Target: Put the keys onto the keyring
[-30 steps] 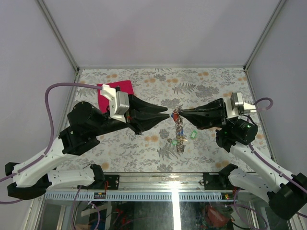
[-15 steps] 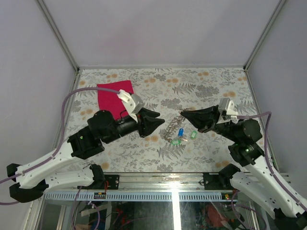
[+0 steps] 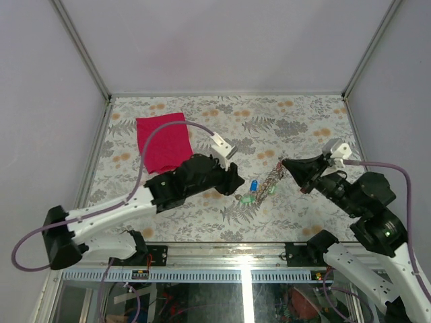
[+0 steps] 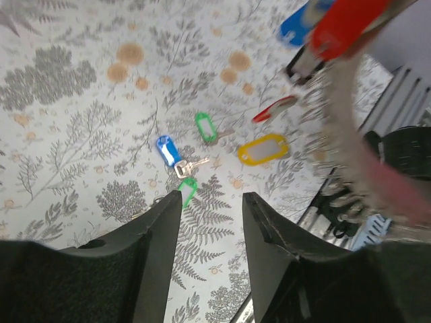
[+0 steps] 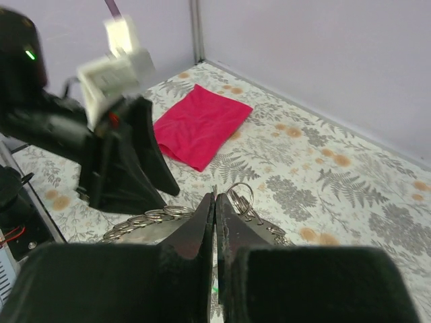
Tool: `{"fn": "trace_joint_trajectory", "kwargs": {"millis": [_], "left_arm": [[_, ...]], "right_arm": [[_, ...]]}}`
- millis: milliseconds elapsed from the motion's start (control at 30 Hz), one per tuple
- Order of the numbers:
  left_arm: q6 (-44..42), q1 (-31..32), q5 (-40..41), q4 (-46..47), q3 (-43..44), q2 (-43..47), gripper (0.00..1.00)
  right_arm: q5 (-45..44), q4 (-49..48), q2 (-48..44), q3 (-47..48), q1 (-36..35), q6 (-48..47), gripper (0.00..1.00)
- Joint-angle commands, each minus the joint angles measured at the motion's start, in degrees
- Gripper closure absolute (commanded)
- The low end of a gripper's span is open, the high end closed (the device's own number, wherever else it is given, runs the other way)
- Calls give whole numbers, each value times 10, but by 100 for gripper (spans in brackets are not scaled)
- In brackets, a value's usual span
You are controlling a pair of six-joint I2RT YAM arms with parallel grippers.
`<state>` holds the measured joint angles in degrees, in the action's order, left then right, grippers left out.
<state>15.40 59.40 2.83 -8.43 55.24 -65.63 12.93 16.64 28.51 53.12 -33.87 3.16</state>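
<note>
Top external: floral-patterned table [image 3: 303, 114] inside lilac walls [image 3: 222, 47]; left end effector [image 3: 238, 180] spread, right end effector [image 3: 284, 163] pinching the keyring [image 3: 271, 180].

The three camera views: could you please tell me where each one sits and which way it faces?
Top external: above and behind the bases, looking down on the table; both arms show, left gripper and right gripper.
Left wrist: on the left arm, looking down between its own open fingers at loose keys.
Right wrist: on the right arm, looking across the table past its shut fingers towards the left gripper and magenta cloth.
Shared: the keyring held by the right gripper appears in all three.
</note>
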Motion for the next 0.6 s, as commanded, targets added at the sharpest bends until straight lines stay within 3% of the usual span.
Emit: {"fn": "trace_joint_trajectory", "kwargs": {"millis": [0,267,567], "left_arm": [[33,-8,-8,76,-14,-70,56],[39,-8,-11,72,40,-238,55],[115,-8,35,41,36,-310,56]], "right_arm": [[-61,80,8,73,-3,8,100],[-97,135,13,113,-2,21,100],[-104,126,-4,98,-2,23,100]]}}
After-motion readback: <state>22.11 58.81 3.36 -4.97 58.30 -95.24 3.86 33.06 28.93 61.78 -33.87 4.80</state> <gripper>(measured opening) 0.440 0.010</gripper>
